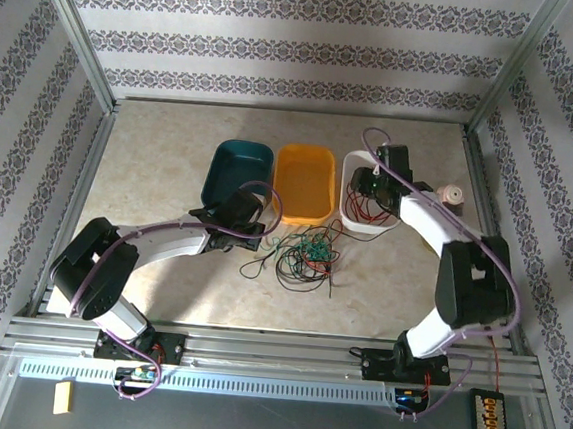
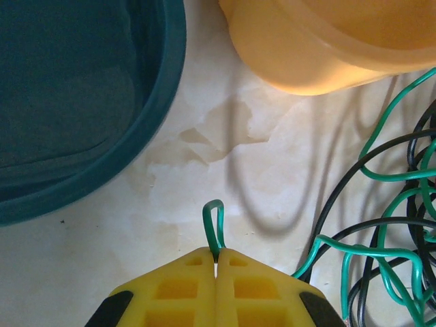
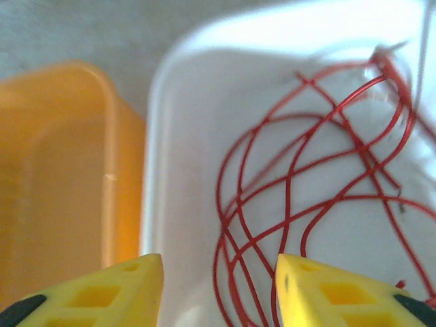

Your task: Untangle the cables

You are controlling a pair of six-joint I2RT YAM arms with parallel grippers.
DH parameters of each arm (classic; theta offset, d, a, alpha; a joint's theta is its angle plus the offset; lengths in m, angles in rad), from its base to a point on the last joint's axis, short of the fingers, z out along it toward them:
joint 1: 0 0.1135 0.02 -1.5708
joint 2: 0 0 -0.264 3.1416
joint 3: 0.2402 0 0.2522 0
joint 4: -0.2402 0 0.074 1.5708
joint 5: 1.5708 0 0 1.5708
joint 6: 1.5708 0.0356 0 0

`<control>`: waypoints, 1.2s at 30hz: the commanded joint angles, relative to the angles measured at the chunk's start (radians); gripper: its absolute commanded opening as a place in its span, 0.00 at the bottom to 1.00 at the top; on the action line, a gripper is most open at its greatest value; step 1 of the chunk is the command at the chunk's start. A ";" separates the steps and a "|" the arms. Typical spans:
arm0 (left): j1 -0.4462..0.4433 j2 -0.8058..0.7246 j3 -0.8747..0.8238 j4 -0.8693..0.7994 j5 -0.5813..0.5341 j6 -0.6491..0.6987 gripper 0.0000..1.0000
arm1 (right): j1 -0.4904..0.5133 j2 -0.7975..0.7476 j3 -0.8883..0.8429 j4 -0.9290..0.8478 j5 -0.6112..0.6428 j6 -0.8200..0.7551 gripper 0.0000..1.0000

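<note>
The left gripper [image 2: 215, 264], its yellow jaws pressed together, pinches a small loop of green cable [image 2: 216, 223] that pokes out just ahead of the fingertips, low over the pale table [image 2: 204, 157]. To that gripper's right, more green and black strands curl across the surface. They belong to the tangle of cables [image 1: 305, 258], which lies on the table between the two arms, just in front of the orange bin [image 2: 327, 41]. The teal bin [image 2: 82, 102] sits just ahead of the gripper to its left, its rim close to the orange one but apart from it.

Across the table, the right gripper [image 3: 219, 267] hangs over the white bin [image 3: 184, 109] with its jaws standing partly apart and nothing between them. Below it a red cable [image 3: 293, 177] lies in loose, crossing loops on the bin's floor, touching neither finger. The white bin stands just beside the orange one, closing a row of three along the far side of the table.
</note>
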 commanded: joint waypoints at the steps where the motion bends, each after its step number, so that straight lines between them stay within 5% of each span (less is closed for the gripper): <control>1: -0.018 -0.032 0.012 -0.005 -0.023 0.020 0.00 | 0.015 -0.120 -0.019 0.022 0.060 -0.034 0.51; 8: -0.027 -0.055 0.009 0.030 -0.002 0.045 0.00 | 0.082 -0.336 -0.131 -0.031 0.049 -0.064 0.51; 14: -0.050 -0.096 0.004 0.061 0.077 0.130 0.00 | 0.251 -0.472 -0.305 -0.096 -0.188 -0.064 0.47; 20: -0.059 -0.080 0.014 0.082 0.180 0.160 0.02 | 0.393 -0.482 -0.406 -0.138 -0.270 -0.029 0.48; 31: -0.074 0.042 0.079 0.082 0.160 0.161 0.47 | 0.514 -0.302 -0.354 -0.220 -0.192 -0.098 0.56; 36: -0.082 0.061 0.098 0.065 0.169 0.182 0.56 | 0.546 -0.249 -0.327 -0.242 -0.146 -0.113 0.55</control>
